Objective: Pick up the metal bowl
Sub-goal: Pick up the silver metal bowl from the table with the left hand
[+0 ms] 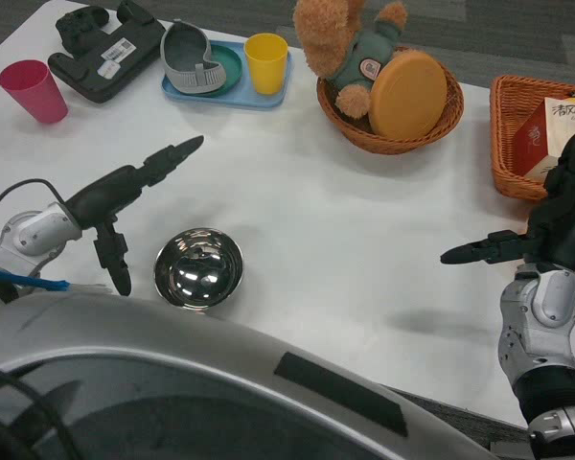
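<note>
Near the desk's front edge, the left hand, fingers spread and empty, flanks the metal bowl, whose slick curved rim may slip from a shallow grip.

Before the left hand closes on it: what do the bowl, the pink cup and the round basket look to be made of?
Metal bowl: polished metal, probably steel; its mirror-bright inside shows reflections.
Pink cup: looks like matte plastic, evenly coloured with no glare.
Round basket: woven wicker or rattan, by the ribbed brown weave on its wall.
The left hand is open beside the bowl, not touching it.
</note>
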Controlling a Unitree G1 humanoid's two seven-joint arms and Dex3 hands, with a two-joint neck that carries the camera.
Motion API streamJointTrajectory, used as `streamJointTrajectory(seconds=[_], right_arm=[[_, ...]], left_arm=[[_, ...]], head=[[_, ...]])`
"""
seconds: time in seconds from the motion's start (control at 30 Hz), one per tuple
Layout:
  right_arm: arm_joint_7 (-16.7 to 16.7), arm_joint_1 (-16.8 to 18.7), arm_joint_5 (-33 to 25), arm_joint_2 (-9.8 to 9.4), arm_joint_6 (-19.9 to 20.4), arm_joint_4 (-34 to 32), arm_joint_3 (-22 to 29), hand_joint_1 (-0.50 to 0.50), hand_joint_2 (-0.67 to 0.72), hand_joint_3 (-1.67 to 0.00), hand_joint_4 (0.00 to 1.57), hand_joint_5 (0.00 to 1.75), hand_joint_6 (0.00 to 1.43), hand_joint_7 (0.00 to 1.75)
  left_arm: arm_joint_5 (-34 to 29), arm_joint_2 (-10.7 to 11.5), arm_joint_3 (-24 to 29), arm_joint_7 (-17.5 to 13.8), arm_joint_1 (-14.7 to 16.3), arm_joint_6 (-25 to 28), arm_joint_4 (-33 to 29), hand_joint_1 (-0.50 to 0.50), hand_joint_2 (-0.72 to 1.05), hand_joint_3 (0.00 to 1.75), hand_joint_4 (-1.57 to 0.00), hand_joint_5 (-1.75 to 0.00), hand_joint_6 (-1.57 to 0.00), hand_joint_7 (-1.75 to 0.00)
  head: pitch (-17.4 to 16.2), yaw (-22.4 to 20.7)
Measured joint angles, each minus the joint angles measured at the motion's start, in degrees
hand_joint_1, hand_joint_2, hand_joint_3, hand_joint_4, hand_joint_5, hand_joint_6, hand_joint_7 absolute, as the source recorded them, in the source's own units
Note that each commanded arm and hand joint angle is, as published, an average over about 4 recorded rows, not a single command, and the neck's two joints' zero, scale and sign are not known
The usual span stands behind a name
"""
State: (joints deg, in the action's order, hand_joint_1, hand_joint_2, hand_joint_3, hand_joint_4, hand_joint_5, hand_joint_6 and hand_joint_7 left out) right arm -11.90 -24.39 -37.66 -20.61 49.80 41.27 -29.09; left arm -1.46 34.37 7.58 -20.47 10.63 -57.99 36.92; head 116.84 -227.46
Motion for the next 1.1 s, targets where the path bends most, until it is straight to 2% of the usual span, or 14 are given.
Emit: streamJointTrajectory(seconds=[0.17, 0.33, 0.43, 0.57, 0.63, 0.97, 1.1], right_arm=[[0.0, 0.0, -0.5, 0.01, 0.0, 0.0, -0.7, -0.46, 0.58, 0.0, 0.09, 0.0, 0.0, 0.07], [0.0, 0.0, -0.6, 0.02, 0.0, 0.0, -0.8, -0.46, 0.58, 0.0, 0.09, 0.0, 0.0, 0.07], [0.0, 0.0, -0.6, 0.02, 0.0, 0.0, -0.9, -0.46, 0.57, 0.0, 0.09, 0.0, 0.0, 0.07], [0.0, 0.0, -0.7, 0.03, 0.0, 0.0, -1.0, -0.46, 0.55, 0.0, 0.09, 0.0, 0.0, 0.07], [0.0, 0.0, -0.7, 0.04, -0.1, 0.0, -1.0, -0.46, 0.57, 0.0, 0.09, 0.0, 0.0, 0.07], [0.0, 0.0, -0.9, 0.04, 0.0, 0.1, -1.2, -0.46, 0.55, 0.0, 0.09, 0.0, 0.0, 0.07], [0.0, -0.1, -0.9, 0.04, -0.1, 0.2, -1.3, -0.46, 0.57, 0.0, 0.09, 0.0, 0.0, 0.07]], left_arm=[[-0.1, 0.3, -4.4, 0.0, -1.7, -1.8, 3.4, -0.5, -0.19, 0.09, 0.0, 0.0, 0.0, 0.0], [-2.3, 0.4, -9.7, -0.1, -3.2, -4.0, 7.8, -0.5, -0.19, 0.09, 0.0, 0.0, 0.0, 0.0], [-6.4, 0.3, -13.1, -0.2, -4.0, -5.8, 10.4, -0.5, -0.19, 0.09, 0.0, 0.0, 0.0, 0.0], [-17.9, -0.1, -21.8, -0.1, -5.8, -10.0, 16.5, -0.5, -0.19, 0.09, 0.0, 0.0, 0.0, 0.0], [-20.8, -0.4, -24.4, -0.1, -6.1, -11.4, 18.6, -0.5, -0.19, 0.09, 0.0, 0.0, 0.0, 0.0], [-26.0, -0.9, -25.9, -0.1, -4.8, -14.0, 21.5, -0.5, -0.1, 0.09, 0.0, 0.0, 0.0, 0.0], [-31.9, -1.0, -31.0, -0.1, -4.7, -16.0, 23.5, -0.5, -0.1, 0.09, 0.0, 0.0, 0.0, 0.0]], head=[[0.2, -0.6], [0.2, -1.0], [0.2, -1.5], [-0.1, -2.1], [-0.2, -2.3], [-0.7, -3.3], [-0.8, -3.5]])
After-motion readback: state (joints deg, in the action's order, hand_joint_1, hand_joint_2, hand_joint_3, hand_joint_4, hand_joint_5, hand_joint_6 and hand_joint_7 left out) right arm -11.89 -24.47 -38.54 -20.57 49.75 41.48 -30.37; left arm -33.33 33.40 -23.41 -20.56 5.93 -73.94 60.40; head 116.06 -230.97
